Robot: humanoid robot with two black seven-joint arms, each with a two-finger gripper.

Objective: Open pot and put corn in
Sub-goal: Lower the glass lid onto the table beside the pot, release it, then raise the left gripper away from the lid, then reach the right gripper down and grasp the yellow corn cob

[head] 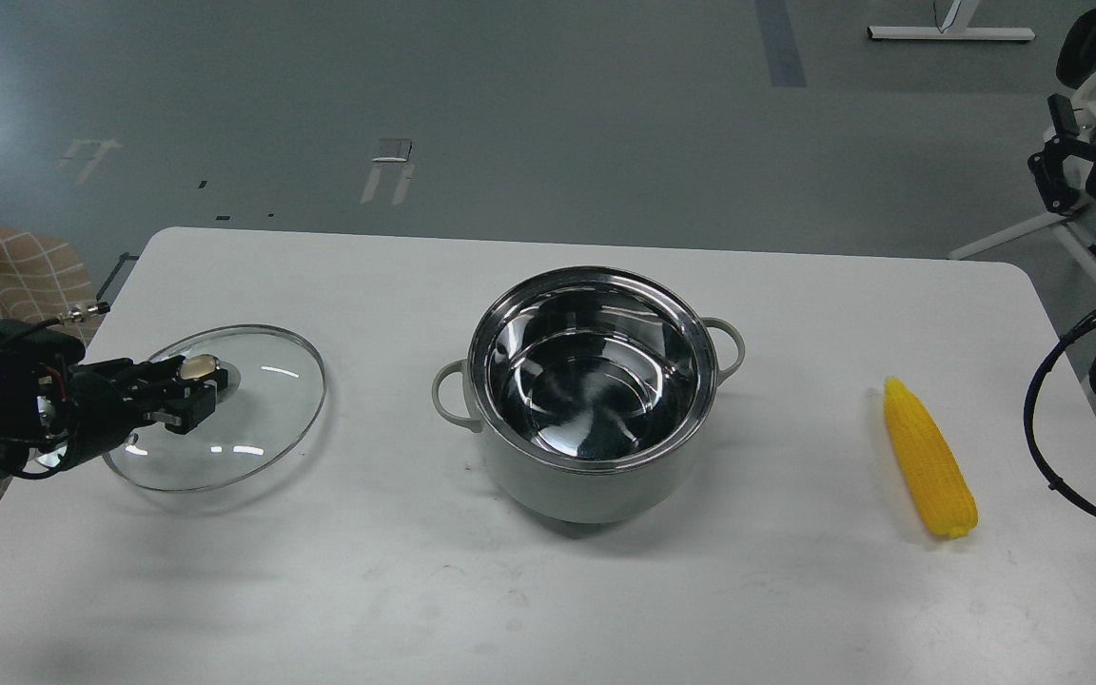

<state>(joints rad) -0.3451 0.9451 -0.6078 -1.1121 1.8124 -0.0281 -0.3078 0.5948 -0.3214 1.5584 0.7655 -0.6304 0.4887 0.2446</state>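
The pale grey-green pot (596,400) stands open in the middle of the white table (548,590), its shiny steel inside empty. Its clear glass lid (225,409) lies low at the table's left, the gold knob (198,365) up. My left gripper (194,395) reaches in from the left and is shut on the knob. The yellow corn cob (927,459) lies on the table at the right, pointed end away from me. My right gripper (1050,171) is raised beyond the table's far right corner, well away from the corn; its fingers are dark and unclear.
Black cables (1071,419) of my right arm hang by the table's right edge. A checked cloth (6,276) lies off the table's left edge. A white stand leg (1014,233) is on the floor at the far right.
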